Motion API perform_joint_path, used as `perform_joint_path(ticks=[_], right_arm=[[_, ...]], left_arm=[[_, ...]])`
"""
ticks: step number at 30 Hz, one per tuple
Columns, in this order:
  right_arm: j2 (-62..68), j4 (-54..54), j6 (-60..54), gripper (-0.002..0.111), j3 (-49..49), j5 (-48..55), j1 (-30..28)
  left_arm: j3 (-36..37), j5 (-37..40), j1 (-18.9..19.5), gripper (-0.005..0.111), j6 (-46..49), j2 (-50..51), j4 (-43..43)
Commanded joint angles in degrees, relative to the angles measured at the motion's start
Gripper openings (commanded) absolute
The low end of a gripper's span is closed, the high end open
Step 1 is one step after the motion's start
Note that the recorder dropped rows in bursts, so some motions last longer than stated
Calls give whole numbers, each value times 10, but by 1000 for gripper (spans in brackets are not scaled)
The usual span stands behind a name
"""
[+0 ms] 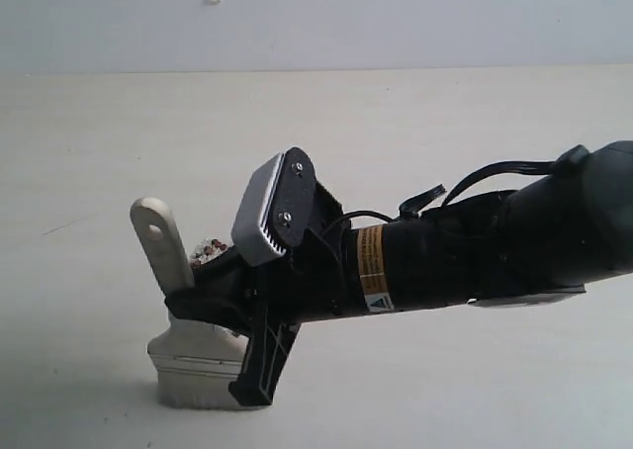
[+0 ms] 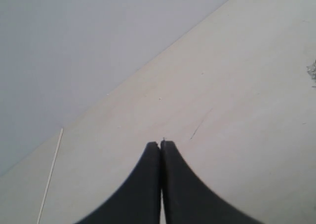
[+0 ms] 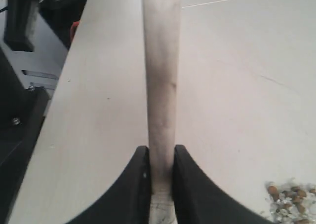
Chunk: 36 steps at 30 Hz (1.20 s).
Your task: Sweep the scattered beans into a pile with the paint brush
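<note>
Pale tabletop (image 1: 445, 390) is holding the beans (image 3: 289, 197) clustered just beside the paint brush (image 1: 163, 241) — bristles resting down for sweeping. Right gripper (image 3: 160, 152) is clamping the handle low for control; left gripper (image 2: 161, 145) is hovering closed and empty.

Open tabletop (image 1: 79, 350) around paint brush (image 1: 188, 355) (beans (image 1: 208, 249) beside)

- My right arm (image 1: 514, 241) is a thick, matt-black tube.
- A yellow label (image 1: 371, 261) bands it, with a white triangle mark below (print too small to read).
- Black cables (image 1: 499, 169) loop over it.
- My wrist camera (image 1: 269, 217) is grey and ribbed, on a black two-screw plate.
- My left fingers (image 2: 140, 189) and right fingers (image 3: 131, 189) are black, curved and tapering.
</note>
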Motion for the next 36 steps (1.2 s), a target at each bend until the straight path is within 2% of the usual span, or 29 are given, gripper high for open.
perform_joint_path(ticks=[1, 9, 18, 24, 27, 30, 33, 36], right_arm=[[12, 109, -93, 0, 3, 3, -5], [12, 141, -121, 0, 3, 2, -70], [-5, 89, -95, 0, 3, -32, -70], [-107, 63, -49, 0, 3, 13, -70], [-156, 143, -103, 0, 3, 101, -70], [-170, 312, -254, 0, 3, 177, -70], [-150, 505, -400, 0, 3, 172, -70], [-110, 571, -439, 0, -3, 151, -70]], left_arm=[[-1, -4, 0, 0, -5, -4, -4], [-1, -4, 0, 0, -5, -4, -4], [-1, -4, 0, 0, -5, -4, -4], [-1, -4, 0, 0, -5, -4, -4], [-1, -4, 0, 0, -5, -4, -4], [-1, -4, 0, 0, -5, -4, -4], [-1, -4, 0, 0, -5, -4, -4], [-1, -4, 0, 0, -5, -4, -4]])
